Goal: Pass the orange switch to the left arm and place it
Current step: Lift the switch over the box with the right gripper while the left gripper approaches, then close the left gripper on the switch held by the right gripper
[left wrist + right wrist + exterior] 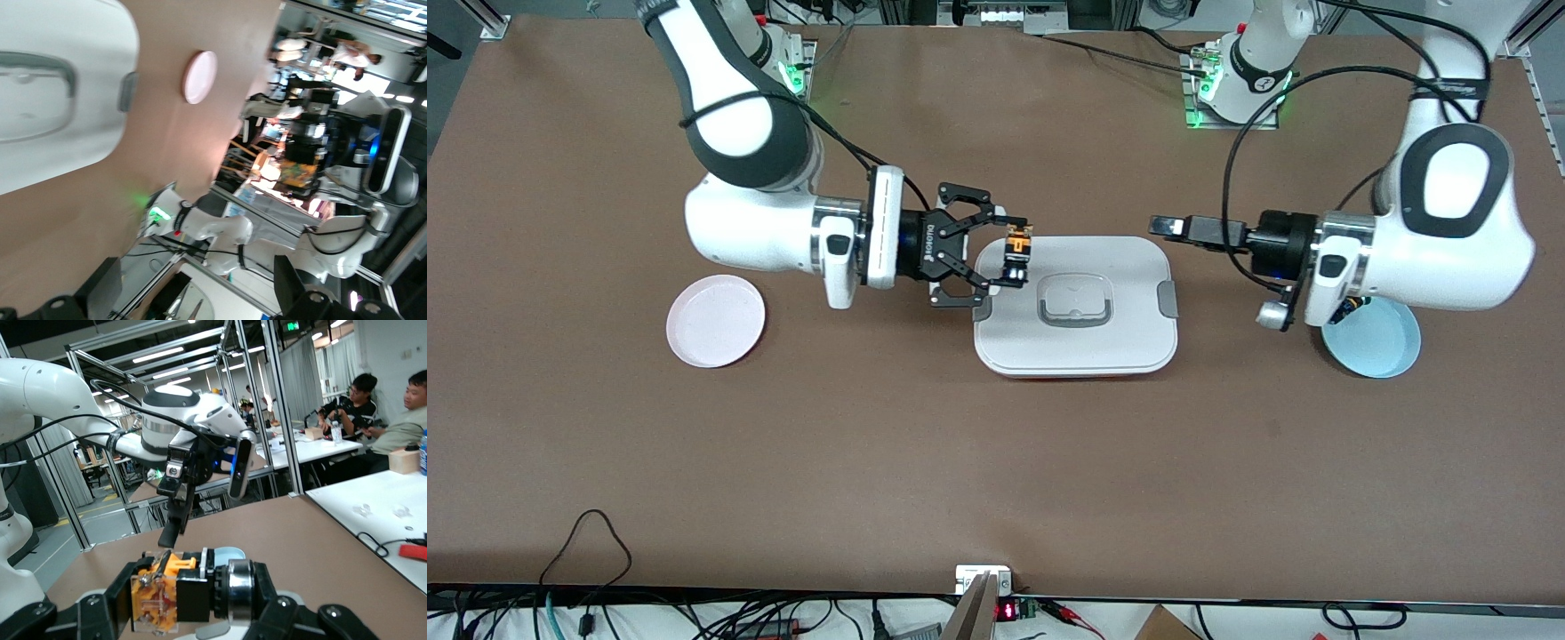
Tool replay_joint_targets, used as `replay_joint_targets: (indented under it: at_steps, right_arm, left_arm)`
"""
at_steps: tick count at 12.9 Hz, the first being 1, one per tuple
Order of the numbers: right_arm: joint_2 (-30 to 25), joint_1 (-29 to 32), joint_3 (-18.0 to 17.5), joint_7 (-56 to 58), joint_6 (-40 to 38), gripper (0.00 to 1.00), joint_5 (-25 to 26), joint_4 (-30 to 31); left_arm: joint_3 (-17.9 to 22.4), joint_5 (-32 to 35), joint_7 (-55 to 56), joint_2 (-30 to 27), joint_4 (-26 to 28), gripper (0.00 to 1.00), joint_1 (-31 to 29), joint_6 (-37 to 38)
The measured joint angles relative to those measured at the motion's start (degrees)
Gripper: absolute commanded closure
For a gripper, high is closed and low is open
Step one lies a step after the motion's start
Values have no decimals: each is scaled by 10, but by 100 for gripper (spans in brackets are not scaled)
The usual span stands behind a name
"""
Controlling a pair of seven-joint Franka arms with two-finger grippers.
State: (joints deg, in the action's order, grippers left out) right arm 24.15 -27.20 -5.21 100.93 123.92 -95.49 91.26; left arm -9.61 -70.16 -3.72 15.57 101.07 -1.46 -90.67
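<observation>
The orange switch [1016,256] is being held between the closed fingers of the right gripper [1000,252], in the air over the box [1076,342] at the end toward the right arm. The left gripper [1167,226] is being held wide open and empty just off the box's other end, facing the switch. A good handover is judged to need both grippers kept level above the lid, the switch offered side-on. Open desk [996,462] is lying all around; two plates [716,320] are sitting well clear.
</observation>
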Motion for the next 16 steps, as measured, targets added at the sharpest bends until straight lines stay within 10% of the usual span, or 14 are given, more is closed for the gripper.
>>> replay_joint_targets:
  at_steps: [5, 16]
  right_arm:
    - [22, -37, 0, 58, 0, 92, -95, 0]
    - [23, -55, 1, 61, 33, 92, -99, 0]
  left_arm:
    - [-16, -85, -76, -5, 30, 0, 0, -63]
    - [-99, -155, -109, -27, 74, 27, -1, -148]
